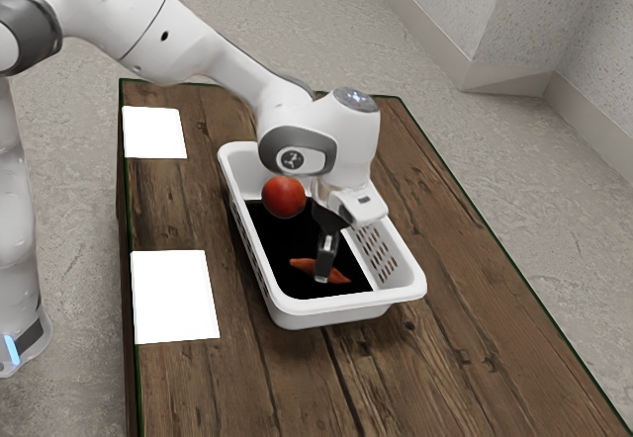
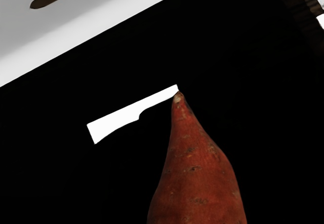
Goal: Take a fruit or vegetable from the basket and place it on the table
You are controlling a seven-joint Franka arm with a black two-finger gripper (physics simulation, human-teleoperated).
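Low inside the white basket [image 1: 307, 310], my gripper [image 1: 323, 269] points down at an orange-red sweet potato [image 1: 339, 277]. Part of the gripper covers the middle of the sweet potato, whose two ends show on either side. Whether it is gripped cannot be told. A round red fruit or vegetable [image 1: 284, 197] is in the basket nearer the arm's base, apart from the gripper. In the wrist view the sweet potato [image 2: 197, 178] lies just under my hand, its narrow tip pointing away over the black basket floor.
The basket stands on a brown wooden table [image 1: 455, 318], its slotted walls [image 2: 101, 21] rising around the gripper. Two white sheets [image 1: 174, 297] lie at the table's edge toward the exterior view's left. A white angular shape [image 2: 119, 118] shows beside the sweet potato's tip.
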